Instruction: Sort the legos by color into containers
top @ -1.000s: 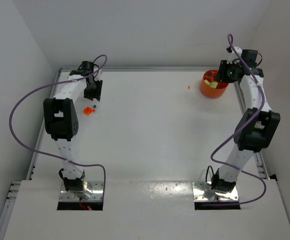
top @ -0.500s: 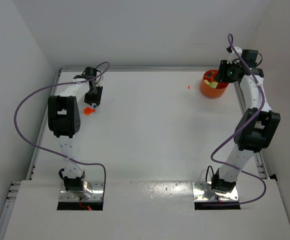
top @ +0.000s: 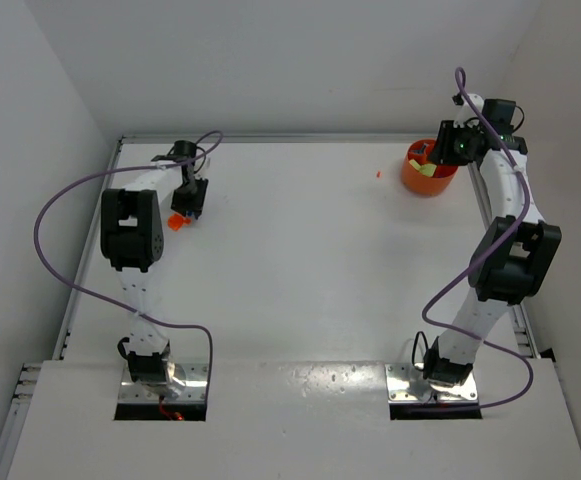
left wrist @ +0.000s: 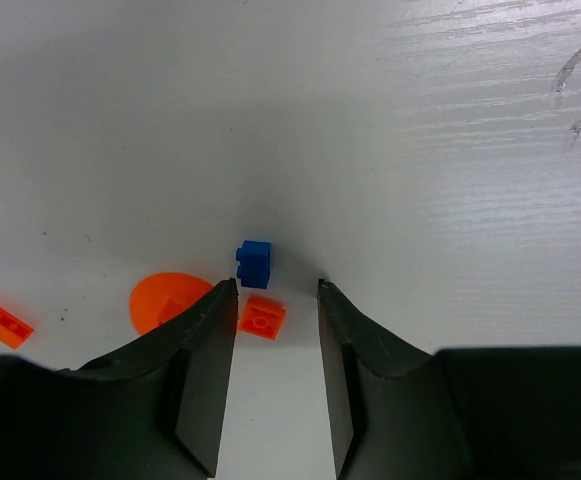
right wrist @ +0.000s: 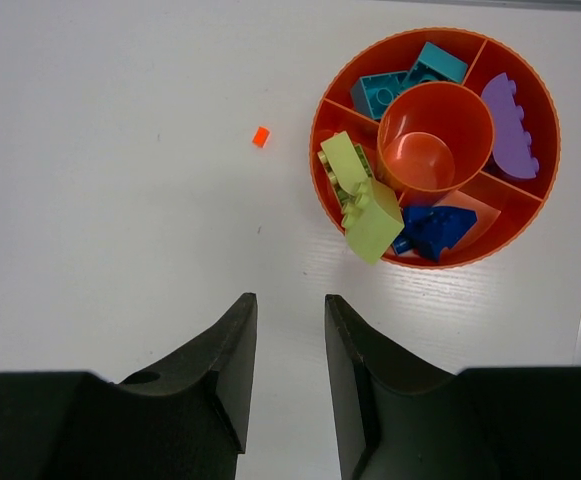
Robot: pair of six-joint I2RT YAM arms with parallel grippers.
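My left gripper (left wrist: 277, 290) is open, low over the far left of the table (top: 290, 260). A small orange-red brick (left wrist: 262, 318) lies between its fingertips, nearer the left finger. A blue brick (left wrist: 254, 263) lies just beyond the tips. An orange round piece (left wrist: 165, 300) and another orange-red brick (left wrist: 1, 323) lie to the left. My right gripper (right wrist: 290, 300) is open and empty, high beside the orange bowl (right wrist: 320, 180), which holds yellow-green, blue, teal and purple bricks in its compartments. A tiny orange-red brick (right wrist: 261, 136) lies left of the bowl.
The orange bowl (top: 418, 181) stands at the far right corner of the table. Orange pieces (top: 177, 222) lie by the left gripper (top: 189, 200). White walls close the back and sides. Purple cables loop off both arms.
The left arm has lowered its gripper and nearer the orange pieces. The right arm has not moved.
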